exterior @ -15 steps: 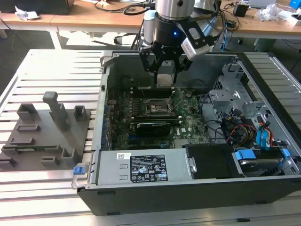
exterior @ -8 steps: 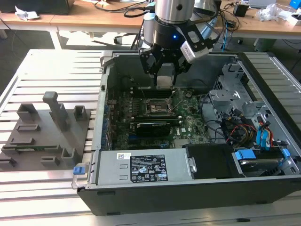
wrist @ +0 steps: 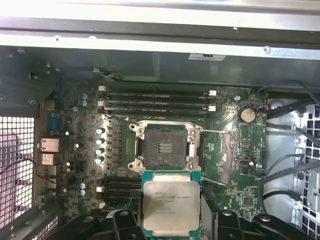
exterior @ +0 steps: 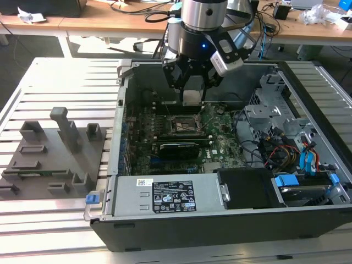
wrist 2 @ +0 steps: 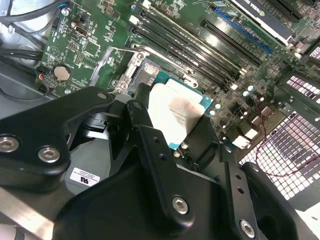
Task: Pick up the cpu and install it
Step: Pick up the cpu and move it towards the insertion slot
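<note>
An open computer case [exterior: 231, 231] lies on a slatted metal tabletop [exterior: 60, 71], its labelled side wall nearest in the exterior view. At the exterior view's left, grey fixture blocks [exterior: 55, 146] sit beside the case. Inside the case, a green motherboard [exterior: 220, 143] carries an open black socket [exterior: 184, 125] with a metal rim. Just above the socket hangs the end effector [exterior: 191, 92], its fingers closed partway on the cpu [exterior: 191, 98] and gripping its opposite edges. In both wrist views the cpu's silvery top shows, near the socket but not seated in it. Beyond the case stands a wooden desk [exterior: 110, 25] strewn with cables.
</note>
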You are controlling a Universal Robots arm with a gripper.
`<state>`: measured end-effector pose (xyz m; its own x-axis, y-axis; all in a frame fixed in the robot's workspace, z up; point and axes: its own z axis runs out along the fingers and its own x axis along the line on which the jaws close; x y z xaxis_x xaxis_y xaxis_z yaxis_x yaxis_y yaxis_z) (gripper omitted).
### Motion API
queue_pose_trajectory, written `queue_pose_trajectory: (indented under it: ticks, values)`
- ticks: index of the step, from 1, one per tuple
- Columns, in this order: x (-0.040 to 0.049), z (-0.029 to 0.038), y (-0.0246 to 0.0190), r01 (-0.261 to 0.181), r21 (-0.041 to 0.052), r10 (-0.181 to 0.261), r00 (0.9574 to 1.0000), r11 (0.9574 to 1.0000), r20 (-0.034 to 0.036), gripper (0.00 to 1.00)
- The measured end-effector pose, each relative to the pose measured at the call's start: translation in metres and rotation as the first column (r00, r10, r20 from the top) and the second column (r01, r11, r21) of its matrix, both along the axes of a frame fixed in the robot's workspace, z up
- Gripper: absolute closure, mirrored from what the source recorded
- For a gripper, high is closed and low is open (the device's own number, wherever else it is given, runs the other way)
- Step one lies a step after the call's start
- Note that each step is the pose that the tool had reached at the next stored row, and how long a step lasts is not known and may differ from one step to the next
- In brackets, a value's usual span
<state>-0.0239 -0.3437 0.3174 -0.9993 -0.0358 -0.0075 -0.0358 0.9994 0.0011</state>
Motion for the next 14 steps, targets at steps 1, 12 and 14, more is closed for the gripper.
queue_pose_trajectory:
  ticks: [1, 12, 14]
  values:
    - [0.0, -0.0006, 0.0, 0.0, 0.0, 0.0, 1.0, 1.0, 0.0, 0.45]
    - [0.0, -0.0079, 0.0, 0.0, 0.0, 0.0, 1.0, 1.0, 0.0, 0.45]
    - [0.0, -0.0094, 0.0, 0.0, 0.0, 0.0, 1.0, 1.0, -0.0001, 0.45]
